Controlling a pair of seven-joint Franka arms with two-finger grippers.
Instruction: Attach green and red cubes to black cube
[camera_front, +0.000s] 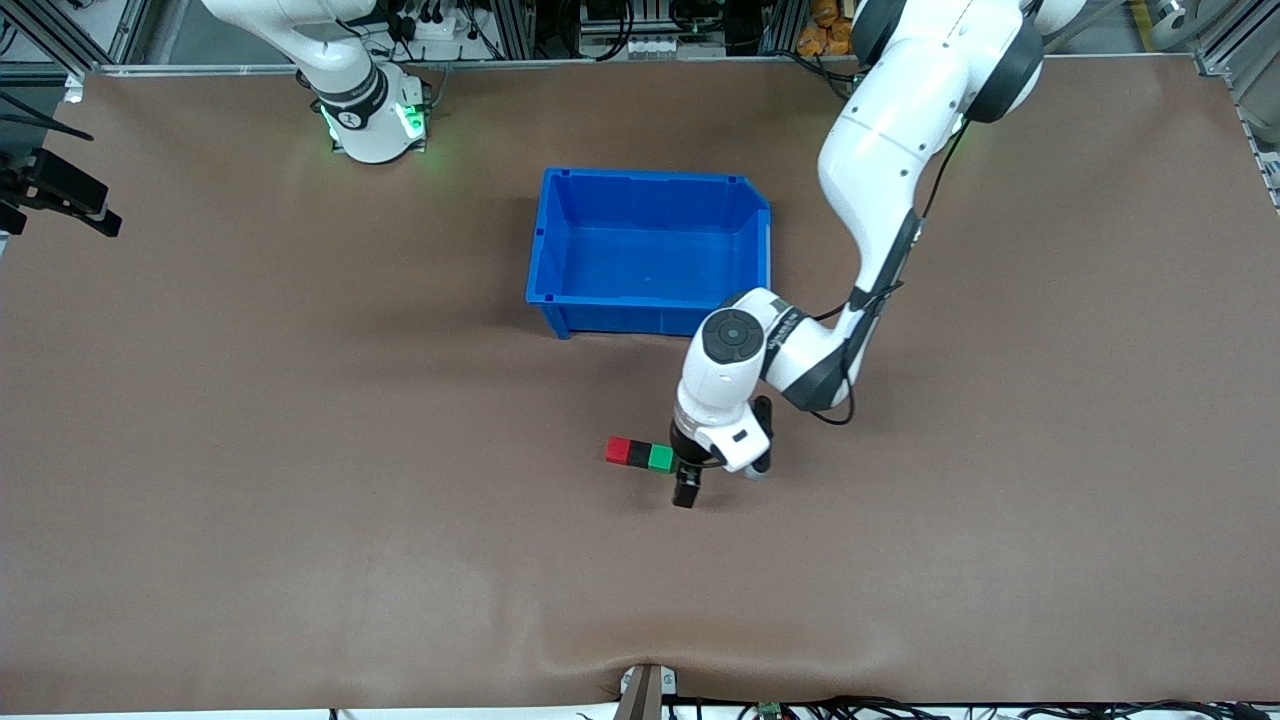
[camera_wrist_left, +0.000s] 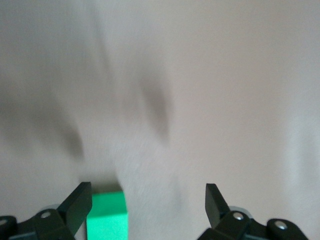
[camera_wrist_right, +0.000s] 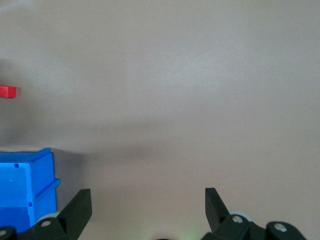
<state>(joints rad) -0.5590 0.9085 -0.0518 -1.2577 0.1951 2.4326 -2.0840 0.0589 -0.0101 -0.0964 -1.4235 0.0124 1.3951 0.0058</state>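
The red cube (camera_front: 618, 451), black cube (camera_front: 638, 455) and green cube (camera_front: 660, 458) lie touching in one row on the brown table, nearer the front camera than the blue bin, with the black one in the middle. My left gripper (camera_front: 718, 482) hovers open just above the table beside the row's green end. In the left wrist view (camera_wrist_left: 148, 197) the green cube (camera_wrist_left: 107, 216) sits just inside one finger (camera_wrist_left: 78, 205), untouched by the other. My right gripper (camera_wrist_right: 148, 200) is open and empty, waiting near its base, and its wrist view catches the red cube (camera_wrist_right: 7, 91) far off.
An empty blue bin (camera_front: 650, 177) stands mid-table, farther from the front camera than the cubes; its corner shows in the right wrist view (camera_wrist_right: 25, 185). The left arm's elbow hangs beside the bin's end toward the left arm.
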